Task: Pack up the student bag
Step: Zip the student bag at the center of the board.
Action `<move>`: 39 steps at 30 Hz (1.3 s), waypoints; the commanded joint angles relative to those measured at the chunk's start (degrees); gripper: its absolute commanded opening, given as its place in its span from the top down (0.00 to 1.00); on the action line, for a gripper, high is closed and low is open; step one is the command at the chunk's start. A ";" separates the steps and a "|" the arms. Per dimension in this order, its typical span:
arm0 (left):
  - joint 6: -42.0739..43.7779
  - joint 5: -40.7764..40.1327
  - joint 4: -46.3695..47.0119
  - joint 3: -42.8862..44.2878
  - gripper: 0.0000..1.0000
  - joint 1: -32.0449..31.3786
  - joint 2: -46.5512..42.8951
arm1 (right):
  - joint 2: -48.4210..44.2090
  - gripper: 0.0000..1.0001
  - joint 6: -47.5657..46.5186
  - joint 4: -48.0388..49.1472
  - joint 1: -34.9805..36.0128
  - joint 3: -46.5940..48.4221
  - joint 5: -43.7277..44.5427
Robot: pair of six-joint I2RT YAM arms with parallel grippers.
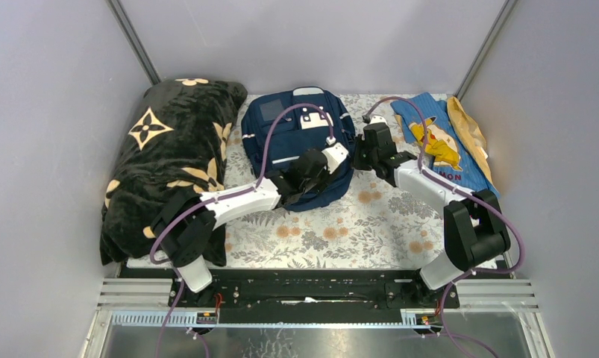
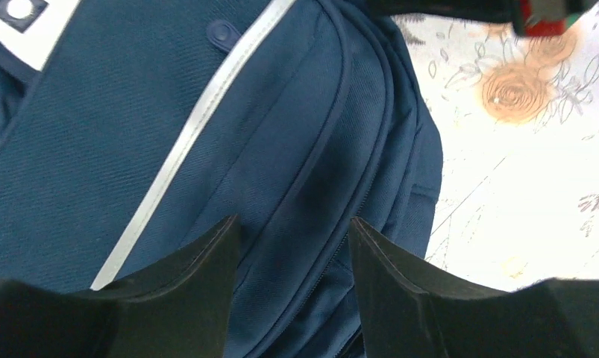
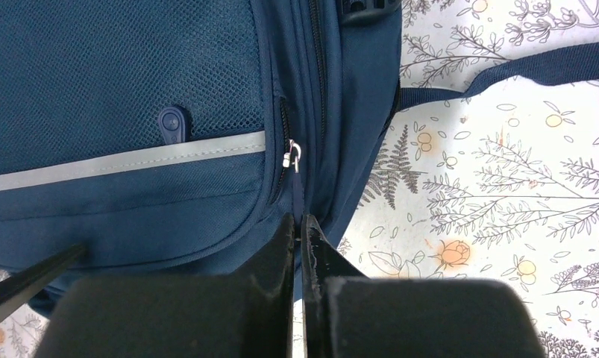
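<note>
Navy fabric fills both wrist views: the student bag (image 1: 281, 145) lies flat on the floral tablecloth (image 1: 341, 231), toward the far middle of the table, with its front pocket facing up. A black blanket (image 1: 169, 156) with tan flower motifs is heaped just to its left. To its right lies a light-blue cloth (image 1: 438, 142) bearing a yellow cartoon figure. The left gripper (image 2: 292, 227) hangs over the bag's near right part, and its jaws stand wide apart. Between them runs the curved side seam of the bag, with a pale stripe (image 2: 184, 142) slanting across the fabric to one side. Whether its fingertips (image 2: 214, 246) touch the cloth cannot be told. A corner of the white patch (image 2: 27, 30) shows at the top left of that view. The right gripper (image 3: 298, 224) is at the bag's right edge, its jaws pressed almost together on a thin navy pull tab (image 3: 299, 194). The tab leads up to a small metal zipper slider (image 3: 292, 156) at the end of the front-pocket zip. Beside the slider, the same pale stripe crosses the pocket under a mesh panel (image 3: 117, 67) and a small round snap (image 3: 171, 123). A dark strap (image 3: 505, 71) trails from the bag onto the tablecloth.
</note>
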 commanded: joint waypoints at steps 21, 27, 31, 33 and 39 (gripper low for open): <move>12.73 -6.80 6.80 1.90 0.85 0.55 6.47 | -5.05 1.00 6.09 5.26 -3.30 -3.27 -10.13; 16.20 -6.62 4.91 2.72 0.55 0.55 7.39 | -4.87 1.00 6.15 5.48 -3.76 -3.02 -10.67; 18.20 -8.80 3.22 4.67 0.50 -0.07 10.06 | -5.01 1.00 6.29 5.58 -4.02 -3.34 -11.16; 18.22 -9.60 3.23 5.13 0.47 -0.21 10.98 | -5.05 1.00 6.38 5.73 -4.06 -3.56 -11.30; 18.95 -14.41 3.24 6.95 0.83 -0.14 13.81 | -4.88 1.00 6.59 5.97 -4.11 -3.75 -11.49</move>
